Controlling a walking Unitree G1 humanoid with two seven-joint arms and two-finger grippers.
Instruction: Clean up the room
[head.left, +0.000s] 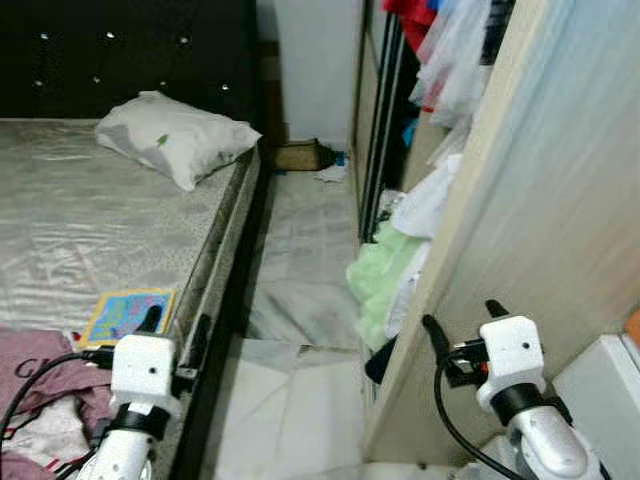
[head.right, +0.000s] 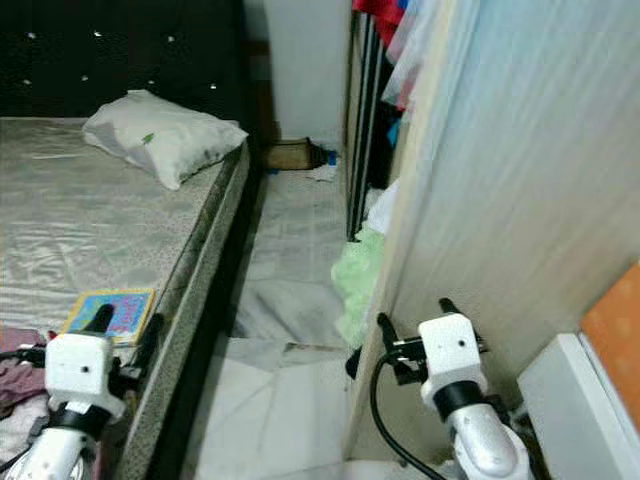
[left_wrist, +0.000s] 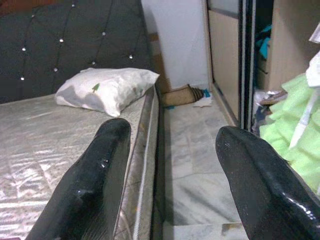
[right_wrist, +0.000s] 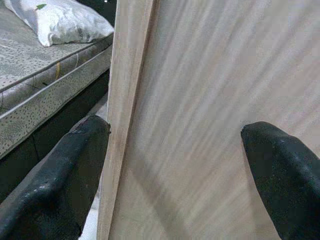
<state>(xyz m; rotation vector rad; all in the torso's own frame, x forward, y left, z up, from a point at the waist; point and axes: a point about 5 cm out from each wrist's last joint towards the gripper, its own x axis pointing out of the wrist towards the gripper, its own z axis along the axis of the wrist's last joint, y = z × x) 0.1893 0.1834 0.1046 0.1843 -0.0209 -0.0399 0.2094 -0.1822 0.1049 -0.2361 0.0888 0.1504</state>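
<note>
- The clutter to be cleared is being shown in two places: a pale green garment (head.left: 375, 280) and white clothes (head.left: 425, 200) are spilling out of the open wardrobe (head.left: 520, 230) onto the marble floor (head.left: 300, 290), and a purple garment (head.left: 40, 375) is lying crumpled at the near corner of the mattress (head.left: 90, 230).
- A colourful flat item, possibly a children's book (head.left: 128, 314), is being seen on the mattress just beside the purple garment.
- Farther off, a brown object and a white scrap (head.left: 330, 173) are lying on the floor by the far wall; what the brown object is cannot be told.
- A white pillow (head.left: 175, 137) is resting at the head of the bed, against the dark tufted headboard (head.left: 120, 55).
- The left gripper (head.left: 175, 332) is being held over the mattress edge, its fingers (left_wrist: 95, 175) spread and nothing between them.
- The right gripper (head.left: 462, 330) is being held close against the wardrobe's wooden side panel (right_wrist: 200, 115), fingers likewise spread and empty; one finger (right_wrist: 70, 170) appears to lie at the panel's edge.
- Nothing is yet being grasped, so the task is judged barely begun.
- Risk is being judged highest at the right arm: any forward reach or turn could jam a finger against the panel.
- The spilled clothes in the narrow aisle could be trodden on while walking, and the black cable (head.left: 445, 410) at the right wrist could be snagged on the panel edge.
</note>
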